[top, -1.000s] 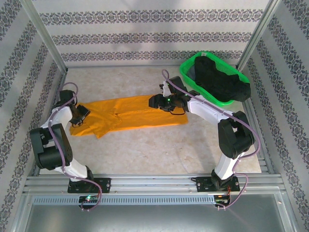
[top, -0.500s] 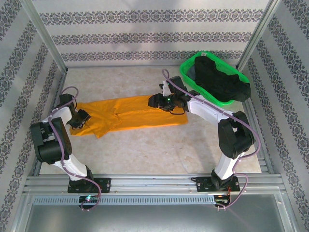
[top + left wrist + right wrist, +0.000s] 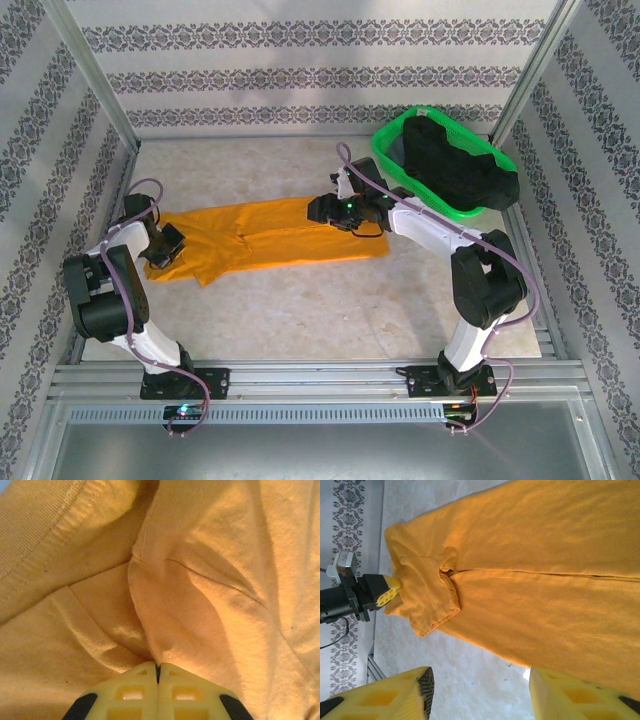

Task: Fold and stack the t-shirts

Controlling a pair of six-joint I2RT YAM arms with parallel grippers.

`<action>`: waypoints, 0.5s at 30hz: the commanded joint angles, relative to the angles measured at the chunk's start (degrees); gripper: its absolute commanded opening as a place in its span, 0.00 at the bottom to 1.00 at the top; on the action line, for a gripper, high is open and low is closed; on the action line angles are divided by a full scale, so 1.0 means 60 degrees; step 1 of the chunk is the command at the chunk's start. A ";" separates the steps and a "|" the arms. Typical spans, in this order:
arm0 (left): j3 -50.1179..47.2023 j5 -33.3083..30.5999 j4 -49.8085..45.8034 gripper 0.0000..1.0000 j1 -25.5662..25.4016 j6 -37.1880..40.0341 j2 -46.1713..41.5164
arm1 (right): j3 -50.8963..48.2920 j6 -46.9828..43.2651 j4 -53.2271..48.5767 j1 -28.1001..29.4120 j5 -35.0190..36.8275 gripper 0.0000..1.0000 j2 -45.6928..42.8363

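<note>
- Basket (image 3: 383, 152) of green mesh sits at the far right corner of the table in the overhead view. The black t-shirt (image 3: 462, 172) is heaped inside it and spills over the near right rim.
- The table (image 3: 300, 310) is pale and stone-patterned. Walls (image 3: 300, 70) with grey ornamental stripes close it in on three sides, and metal posts (image 3: 95, 75) rise at the far corners.
- The orange t-shirt (image 3: 270, 238) lies stretched left to right across the middle of the table, its right end near the basket but not touching it.
- The left gripper (image 3: 160, 252) is at the shirt's left end. The right gripper (image 3: 322, 208) hangs over the shirt's far edge, and the right arm (image 3: 440, 235) crosses the space between shirt and basket.
- In the left wrist view, the left gripper (image 3: 157, 672) has its fingers pressed together, clamped on a raised fold of the orange t-shirt (image 3: 210, 580). A stitched hem (image 3: 55, 525) runs across the upper left.
- In the right wrist view, bare table (image 3: 470, 670) and a strip of patterned wall (image 3: 347, 510) show beside the orange t-shirt (image 3: 545, 580), which lies flat with one end bunched.
- The left gripper (image 3: 392, 591) bites that bunched end.
- The right gripper (image 3: 480, 695) has its fingers partly open with nothing between them, over the shirt's edge and the table.
</note>
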 commanded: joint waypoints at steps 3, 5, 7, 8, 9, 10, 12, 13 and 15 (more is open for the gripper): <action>0.0527 -0.0439 -0.0420 0.00 -0.0100 0.0122 -0.0506 | -0.0160 0.0011 0.0106 0.0111 -0.0053 0.54 -0.0213; 0.0773 -0.0482 -0.0602 0.00 -0.0087 0.0122 -0.0495 | -0.0160 0.0003 0.0093 0.0111 -0.0055 0.54 -0.0248; 0.1016 -0.0536 -0.0753 0.00 -0.0086 0.0121 -0.0473 | -0.0160 -0.0012 0.0061 0.0111 -0.0055 0.54 -0.0280; 0.1158 -0.0587 -0.0873 0.00 -0.0081 0.0129 -0.0418 | -0.0160 -0.0017 0.0046 0.0111 -0.0039 0.54 -0.0287; 0.1312 -0.0595 -0.0967 0.00 -0.0076 0.0144 -0.0323 | -0.0174 -0.0039 0.0035 0.0097 -0.0047 0.54 -0.0301; 0.1420 -0.0602 -0.1006 0.00 -0.0072 0.0173 -0.0281 | -0.0186 -0.0048 0.0026 0.0097 -0.0041 0.54 -0.0319; 0.1659 -0.0694 -0.1100 0.00 -0.0072 0.0209 -0.0140 | -0.0226 -0.0041 0.0013 0.0082 -0.0047 0.54 -0.0366; 0.1770 -0.0743 -0.1170 0.00 -0.0072 0.0249 -0.0049 | -0.0246 -0.0036 0.0006 0.0068 -0.0046 0.54 -0.0393; 0.2059 -0.0843 -0.1322 0.00 -0.0065 0.0352 0.0240 | -0.0304 -0.0040 0.0015 0.0055 -0.0029 0.54 -0.0452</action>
